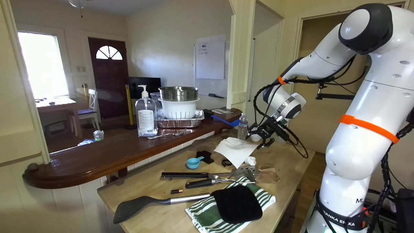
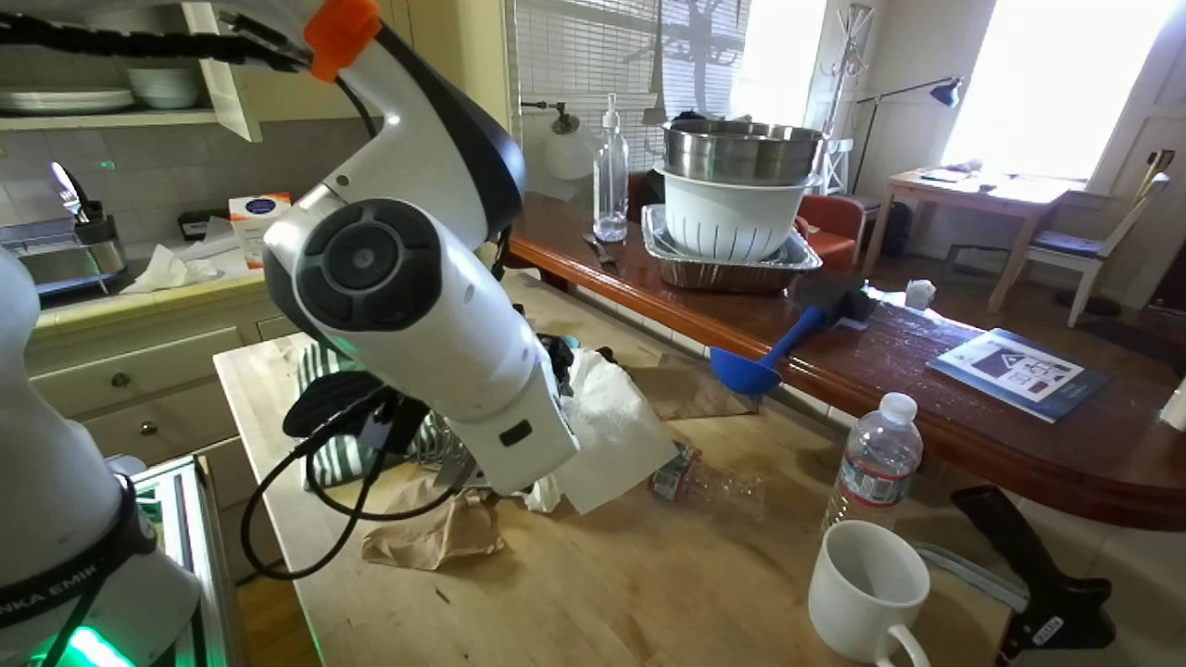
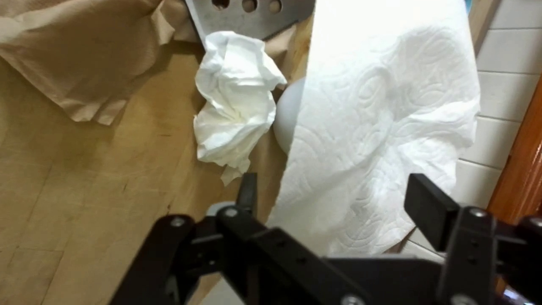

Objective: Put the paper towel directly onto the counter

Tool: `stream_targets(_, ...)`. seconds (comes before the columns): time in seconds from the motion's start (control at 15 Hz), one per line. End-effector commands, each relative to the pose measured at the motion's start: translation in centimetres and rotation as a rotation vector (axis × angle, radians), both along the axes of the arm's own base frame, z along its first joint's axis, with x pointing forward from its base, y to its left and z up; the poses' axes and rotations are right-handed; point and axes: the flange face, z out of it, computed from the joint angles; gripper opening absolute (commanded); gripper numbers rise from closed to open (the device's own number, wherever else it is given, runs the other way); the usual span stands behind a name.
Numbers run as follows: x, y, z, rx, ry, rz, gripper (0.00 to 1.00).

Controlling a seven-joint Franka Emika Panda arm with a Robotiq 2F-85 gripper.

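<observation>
The paper towel, a white embossed sheet, lies creased and partly raised over other things on the tan counter; it shows in both exterior views and in the wrist view. A white round object pokes out from under its edge. The counter also shows in an exterior view and in the wrist view. My gripper is open and empty beside the sheet. In the wrist view its fingers stand apart, with the sheet beyond them. In an exterior view the arm hides the jaws.
A smaller crumpled white paper and brown paper lie beside the sheet. A metal spatula, striped cloth, black pad, water bottle and white mug are on the counter. The raised bar top runs alongside.
</observation>
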Motion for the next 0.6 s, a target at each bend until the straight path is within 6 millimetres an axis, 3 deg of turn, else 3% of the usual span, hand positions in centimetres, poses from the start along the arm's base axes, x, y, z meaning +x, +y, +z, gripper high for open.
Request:
stream_targets(0.0, 1.1, -0.4, -1.1, 0.016, -0.022, -0.003, 0.58)
stream_targets(0.47, 2.0, -0.1, -0.4, -0.001, -0.051, 0.015, 0.04)
stream_targets(0.53, 2.1, -0.1, 0.0, 0.001, -0.048, 0.012, 0.01)
